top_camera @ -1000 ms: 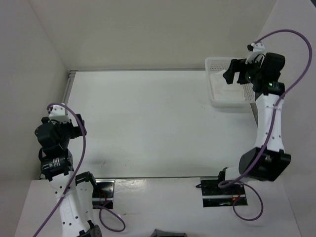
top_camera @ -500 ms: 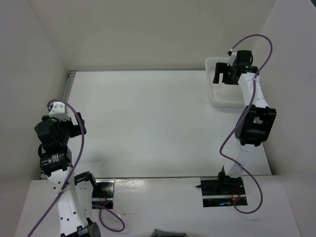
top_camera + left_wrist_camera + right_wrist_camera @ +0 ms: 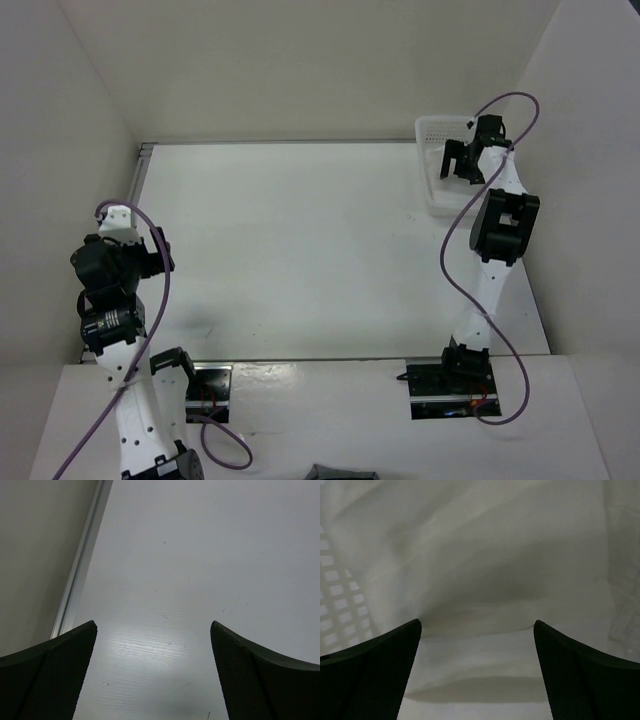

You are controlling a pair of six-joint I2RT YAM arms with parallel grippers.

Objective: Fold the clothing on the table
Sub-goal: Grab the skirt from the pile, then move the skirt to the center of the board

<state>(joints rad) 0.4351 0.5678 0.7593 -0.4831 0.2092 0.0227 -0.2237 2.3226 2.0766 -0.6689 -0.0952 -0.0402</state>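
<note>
Creased white clothing (image 3: 485, 555) fills a lattice basket (image 3: 334, 602).

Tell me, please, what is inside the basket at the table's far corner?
Inside the basket, crumpled white clothing lies under the open right gripper. Its floor and anything beneath the clothing are covered.

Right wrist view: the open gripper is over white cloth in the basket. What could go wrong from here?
The right gripper hangs open above the cloth, which lies rumpled in the basket: it may pinch only a loose top fold, and the cloth could slip out on lifting. Closing near the lattice wall, it could also snag and drag the basket.
</note>
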